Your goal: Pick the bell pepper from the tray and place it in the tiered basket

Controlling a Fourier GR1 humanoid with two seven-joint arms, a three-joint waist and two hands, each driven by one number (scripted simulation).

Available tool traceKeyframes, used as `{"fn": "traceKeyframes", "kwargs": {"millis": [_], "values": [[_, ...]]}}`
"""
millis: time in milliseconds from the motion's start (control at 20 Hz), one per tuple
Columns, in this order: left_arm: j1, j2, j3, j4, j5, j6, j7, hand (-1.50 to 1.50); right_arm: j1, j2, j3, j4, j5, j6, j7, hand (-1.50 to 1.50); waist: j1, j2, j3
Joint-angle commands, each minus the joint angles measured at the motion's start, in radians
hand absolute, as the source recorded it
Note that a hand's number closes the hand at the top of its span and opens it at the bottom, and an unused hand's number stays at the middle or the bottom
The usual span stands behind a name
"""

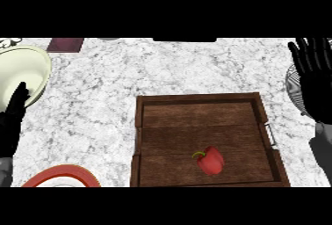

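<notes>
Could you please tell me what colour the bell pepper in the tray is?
The bell pepper is red with a green stem, seen in the head view.

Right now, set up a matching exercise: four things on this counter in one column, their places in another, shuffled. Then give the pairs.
Things:
1. bell pepper
2. wooden tray
3. pale bowl
4. red-rimmed plate

Places:
A. upper left of the counter
B. lower left corner
C. inside the tray, near its front
D. middle of the counter, towards the front

Pairs: 1-C, 2-D, 3-A, 4-B

Red-rimmed plate (62, 176) cut off below
</notes>
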Motion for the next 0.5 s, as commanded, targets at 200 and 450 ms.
{"fn": "traceKeyframes", "kwargs": {"millis": [200, 450], "values": [[-0.082, -0.043, -0.054, -0.005, -0.074, 0.029, 0.033, 0.0, 0.112, 0.054, 0.209, -0.195, 0.051, 0.117, 0.03, 1.5, -0.021, -0.037, 0.021], [-0.033, -0.043, -0.045, -0.032, -0.028, -0.004, 0.057, 0.0, 0.315, 0.012, 0.131, -0.058, 0.304, -0.239, 0.042, -1.5, -0.066, -0.042, 0.019]]}}
